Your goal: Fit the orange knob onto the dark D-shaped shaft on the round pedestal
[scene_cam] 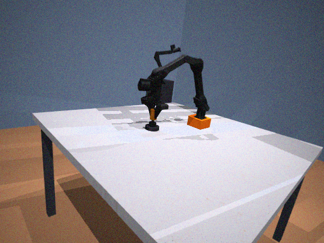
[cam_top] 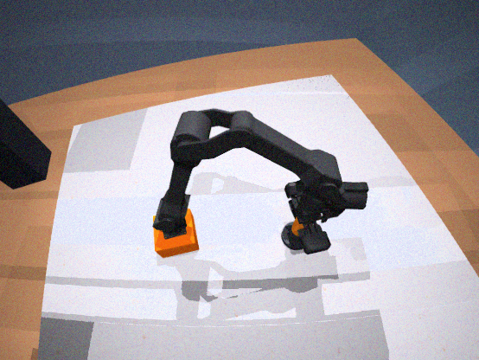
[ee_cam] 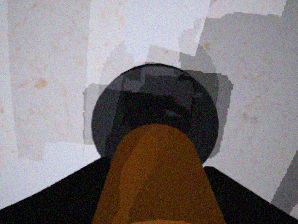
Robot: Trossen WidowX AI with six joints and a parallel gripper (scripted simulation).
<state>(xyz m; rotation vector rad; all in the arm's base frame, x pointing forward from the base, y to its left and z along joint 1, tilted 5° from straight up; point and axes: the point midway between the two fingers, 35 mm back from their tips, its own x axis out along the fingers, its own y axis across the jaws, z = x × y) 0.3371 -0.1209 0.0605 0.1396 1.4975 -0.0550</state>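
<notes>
Wrist view alone shows orange knob (ee_cam: 158, 196), fingers clamped on it, centred over pedestal (ee_cam: 107, 112).

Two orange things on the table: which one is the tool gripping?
The small orange knob, clamped in the tool above the dark round pedestal. The other, the orange block, is the arm's base mount and sits flat on the table.

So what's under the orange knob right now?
The round dark pedestal sits right below the orange knob, which the gripper holds. The knob covers the pedestal's middle, so the shaft cannot be seen.
</notes>
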